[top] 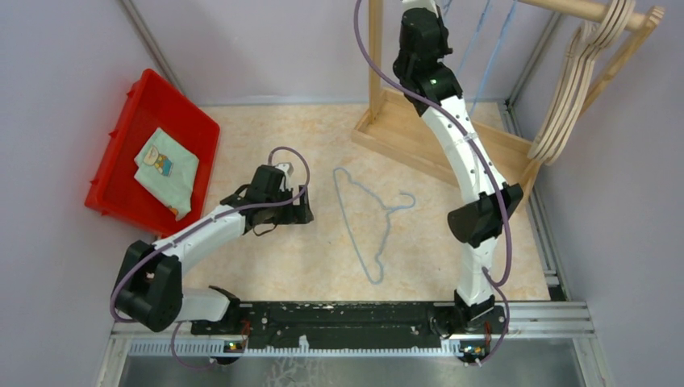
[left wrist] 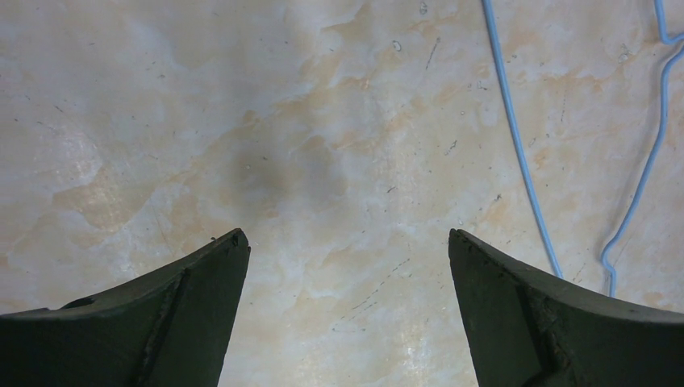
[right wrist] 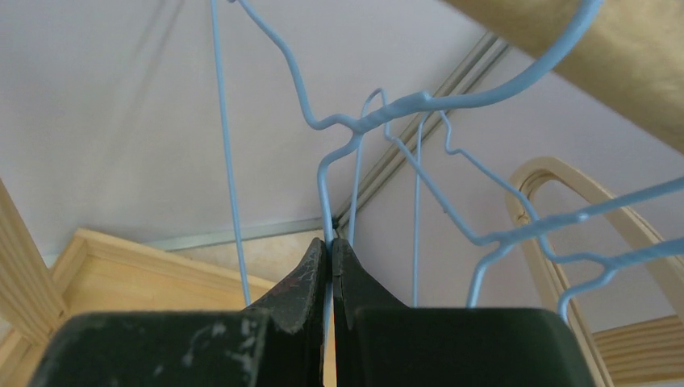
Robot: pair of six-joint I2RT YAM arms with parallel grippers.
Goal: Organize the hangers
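Note:
One light-blue wire hanger [top: 367, 222] lies flat on the table; its wire [left wrist: 516, 137] shows at the right of the left wrist view. My left gripper [left wrist: 347, 238] hovers open just left of it [top: 305, 211], nothing between its fingers. My right arm [top: 452, 121] reaches up to the rack. My right gripper [right wrist: 331, 242] is shut on the wire of a blue hanger [right wrist: 323, 177], whose hook curves over the wooden rod [right wrist: 613, 64]. Another blue hanger [right wrist: 516, 234] hangs beside it. Several wooden hangers [top: 577, 89] hang at the rod's right end.
The wooden rack's base [top: 419, 133] and post [top: 375, 56] stand at the back right. A red bin [top: 129, 121] holding a folded cloth [top: 165, 169] sits at the left. Walls close in on both sides.

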